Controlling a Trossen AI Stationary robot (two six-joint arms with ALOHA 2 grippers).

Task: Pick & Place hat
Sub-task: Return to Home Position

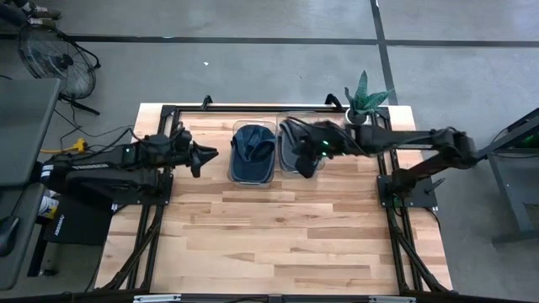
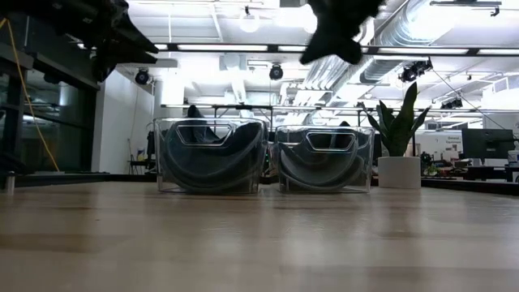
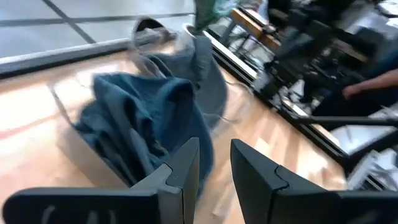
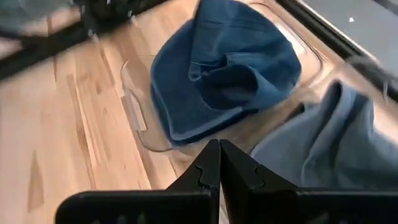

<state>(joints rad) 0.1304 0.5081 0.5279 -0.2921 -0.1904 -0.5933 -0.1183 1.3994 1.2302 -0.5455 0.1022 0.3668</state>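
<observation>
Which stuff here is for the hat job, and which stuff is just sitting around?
For the job:
blue cap in the left clear bin
other cap in the right clear bin
left end effector, mostly shut
right end effector, shut and empty

Just sitting around:
potted plant at the table's back corner
floor fan off the table

Right gripper [image 2: 332, 42] — blurred, edge-cropped.
</observation>
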